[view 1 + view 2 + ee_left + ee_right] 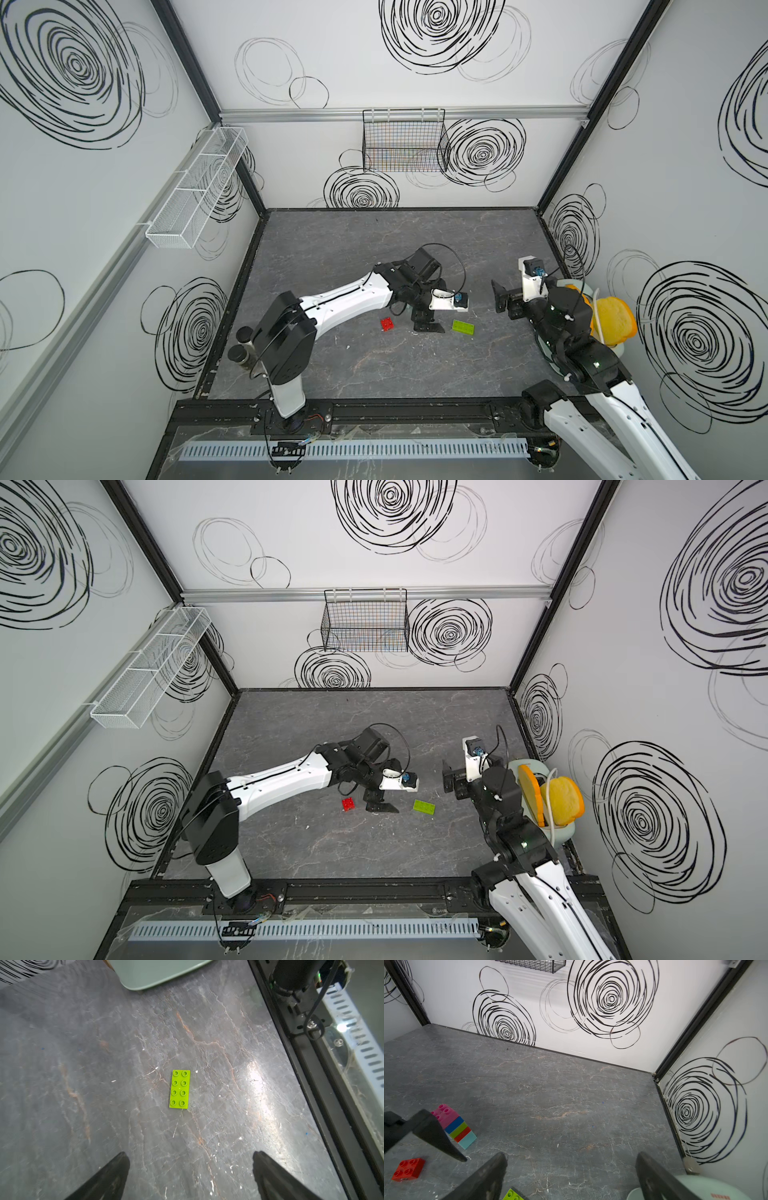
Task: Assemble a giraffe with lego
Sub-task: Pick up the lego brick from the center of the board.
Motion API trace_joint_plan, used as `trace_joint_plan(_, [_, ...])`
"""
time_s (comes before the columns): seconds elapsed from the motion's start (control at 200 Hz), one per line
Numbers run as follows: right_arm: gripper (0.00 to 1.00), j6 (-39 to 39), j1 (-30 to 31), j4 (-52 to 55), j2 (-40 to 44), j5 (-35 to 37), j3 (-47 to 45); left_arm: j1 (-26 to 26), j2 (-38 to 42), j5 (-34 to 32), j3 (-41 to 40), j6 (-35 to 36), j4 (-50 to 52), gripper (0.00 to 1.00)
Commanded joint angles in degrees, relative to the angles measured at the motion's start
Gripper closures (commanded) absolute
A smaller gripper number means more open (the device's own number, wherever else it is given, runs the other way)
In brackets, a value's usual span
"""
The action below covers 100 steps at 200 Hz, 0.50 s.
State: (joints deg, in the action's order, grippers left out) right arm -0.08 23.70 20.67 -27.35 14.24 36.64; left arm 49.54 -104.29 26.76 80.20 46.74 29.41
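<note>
Giraffe (456,1128): five-band stack, pink end studded; lime brick (180,1089), red brick (408,1168) loose.

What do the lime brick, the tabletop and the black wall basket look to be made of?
Lime brick: moulded plastic, smooth, slightly glossy; crisp round studs, uniform colour.
Tabletop: stone-look grey surface, semi-gloss; veins and light glare, possibly laminate.
Black wall basket: thin metal wire, probably coated; open grid.

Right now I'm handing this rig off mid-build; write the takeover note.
Left gripper: open, empty, between the loose red brick and lime brick.
Right gripper: open, empty, raised.
Done: partial giraffe on the table, light-blue, red, lime, blue, pink joined.
To do: lime brick, then red brick, probably for the head.
</note>
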Motion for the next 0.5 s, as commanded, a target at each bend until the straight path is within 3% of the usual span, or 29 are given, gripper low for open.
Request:
trace_joint_plan(0.0, [0.01,1.4,-0.3,-4.3,5.4,2.3,-3.4,0.9,-4.0,0.7,2.5,0.1,-3.7,0.04])
trace_joint_plan(0.495, [0.01,1.1,-3.2,-6.5,22.0,-3.5,-7.9,4.0,-22.6,-2.5,14.8,0.1,-6.9,0.15])
